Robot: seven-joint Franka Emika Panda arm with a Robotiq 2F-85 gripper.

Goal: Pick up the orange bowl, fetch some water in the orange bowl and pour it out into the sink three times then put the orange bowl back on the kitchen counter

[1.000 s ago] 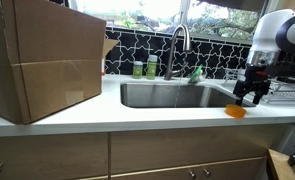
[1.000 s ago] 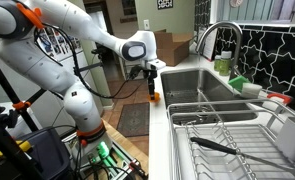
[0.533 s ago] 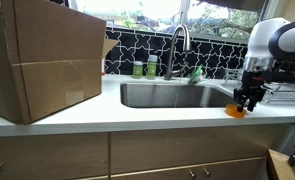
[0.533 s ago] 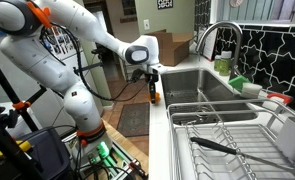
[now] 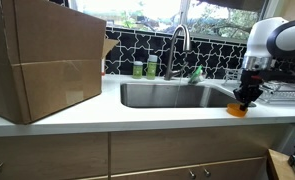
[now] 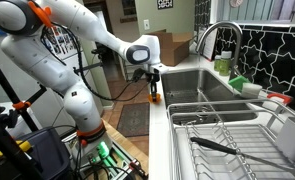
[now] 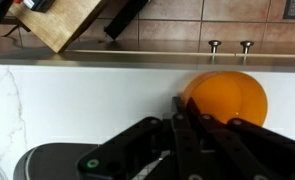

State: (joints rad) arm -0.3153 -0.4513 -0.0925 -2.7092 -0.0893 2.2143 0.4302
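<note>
in the wrist view the gripper (image 7: pixel 184 103) has its two dark fingers (image 7: pixel 147 140) drawn close together at the near rim of the orange bowl (image 7: pixel 230 97), and they appear to pinch that rim; the bowl's hollow faces up and looks dry, with the kitchen counter (image 7: pixel 47 100) white beneath and beside it

in an exterior view the gripper (image 5: pixel 246 100) points straight down at the orange bowl (image 5: pixel 236 110), which sits at the front edge of the kitchen counter (image 5: pixel 107 118), on the strip in front of the sink (image 5: pixel 172 95); whether the bowl rests on the slab or is just off it cannot be told

pale wooden drawers (image 5: pixel 167 155) run under the counter, and a large cardboard box (image 5: pixel 42 60) stands on it at the other end, well apart from the bowl

behind the basin the curved faucet (image 5: pixel 179 45) rises, with two green bottles (image 5: pixel 144 69) just beside it against the dark patterned tiles

in an exterior view from the rack end, the dish rack (image 6: pixel 227 140) is nearest, then the sink (image 6: pixel 202 90) and faucet (image 6: pixel 219 35); the white robot arm (image 6: pixel 24 24) reaches across to the counter's edge, where the gripper (image 6: pixel 154 92) meets the orange bowl (image 6: pixel 155 98)
</note>
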